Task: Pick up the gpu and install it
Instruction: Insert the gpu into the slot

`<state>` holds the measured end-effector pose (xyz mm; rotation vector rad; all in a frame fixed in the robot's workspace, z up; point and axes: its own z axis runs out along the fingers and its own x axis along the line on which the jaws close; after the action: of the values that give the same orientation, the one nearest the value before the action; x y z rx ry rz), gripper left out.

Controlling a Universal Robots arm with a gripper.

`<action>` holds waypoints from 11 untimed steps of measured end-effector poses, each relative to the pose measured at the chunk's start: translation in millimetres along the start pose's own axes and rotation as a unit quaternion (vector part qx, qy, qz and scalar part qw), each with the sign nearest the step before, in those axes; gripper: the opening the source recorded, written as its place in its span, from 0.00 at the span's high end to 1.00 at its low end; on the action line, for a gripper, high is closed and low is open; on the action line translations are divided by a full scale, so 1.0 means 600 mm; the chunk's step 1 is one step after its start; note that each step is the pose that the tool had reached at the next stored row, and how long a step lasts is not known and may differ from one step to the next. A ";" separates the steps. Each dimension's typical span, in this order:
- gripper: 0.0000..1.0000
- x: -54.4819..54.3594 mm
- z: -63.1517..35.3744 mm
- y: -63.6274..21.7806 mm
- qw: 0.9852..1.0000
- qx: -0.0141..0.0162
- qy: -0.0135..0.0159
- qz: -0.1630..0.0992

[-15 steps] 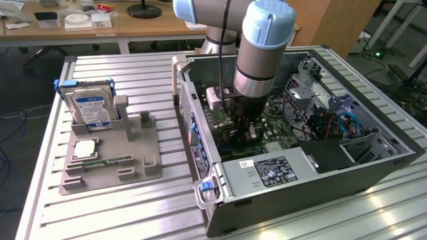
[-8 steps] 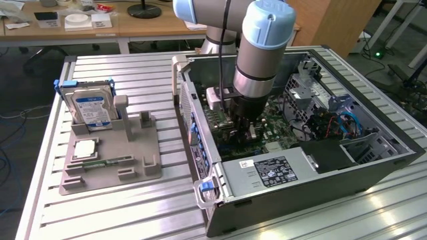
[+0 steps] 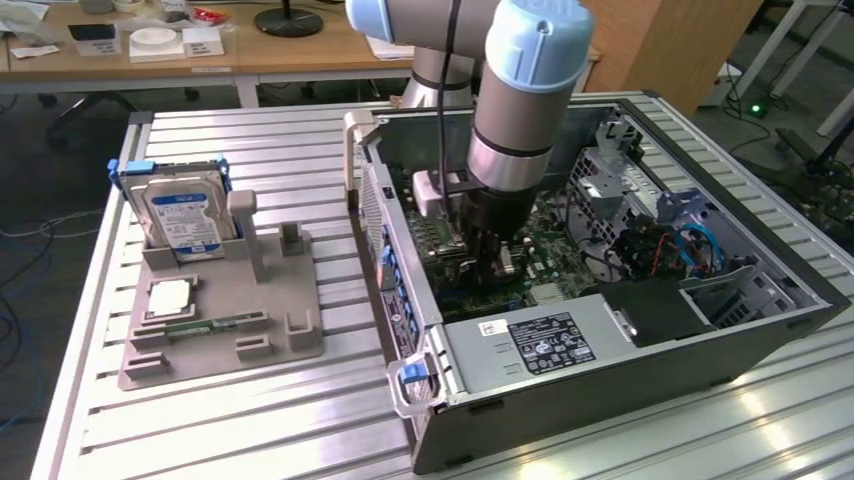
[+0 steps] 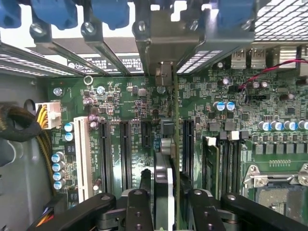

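Standing beside a slatted metal desk [image 3: 267, 420], I see an open computer case [image 3: 747, 330] lying on its side toward the exterior view's right, its green motherboard [image 3: 561, 255] facing up. A grey Universal Robots arm [image 3: 527, 95] reaches straight down into the middle of the case. To the exterior view's left of the case sits a grey holder tray [image 3: 220, 340]; a silver hard drive [image 3: 184, 222] with a blue and white label stands upright at its far end, and a narrow memory strip [image 3: 220, 324] lies flat nearer to me.

Down inside the case, the gripper [image 4: 163, 199] has its jaws part open around the gpu [image 4: 168, 159], which stands edge-on between the black fingers [image 4: 137, 207]. In the wrist view the card is a thin vertical blade directly over the row of dark expansion slots [image 4: 126, 149], with its pale metal bracket [image 4: 163, 41] reaching up among the rear slot openings of the case. I cannot tell whether its lower edge has entered a slot yet or is just above one.

The card's long axis runs along the slot, from the middle of the board toward the case's rear wall, with the bracket end pointing at that wall and the connector edge facing down.

My worry is misalignment. If the card sits slightly off the slot line, pressing down could bend it or scrape nearby parts. The bracket could also snag on the rear openings and tilt the card.
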<state>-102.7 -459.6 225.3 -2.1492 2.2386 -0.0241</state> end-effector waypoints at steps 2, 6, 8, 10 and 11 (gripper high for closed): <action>0.65 0.000 -0.008 0.000 1.000 0.002 0.000 0.000; 0.65 0.000 -0.026 -0.001 1.000 0.004 0.000 0.000; 0.65 -0.001 -0.036 -0.001 1.000 0.006 0.000 0.000; 0.65 -0.001 -0.047 -0.002 1.000 0.007 0.000 0.000; 0.65 -0.001 -0.052 -0.002 1.000 0.008 0.000 0.000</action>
<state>-102.7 -459.6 256.6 -2.1417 2.2305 -0.0403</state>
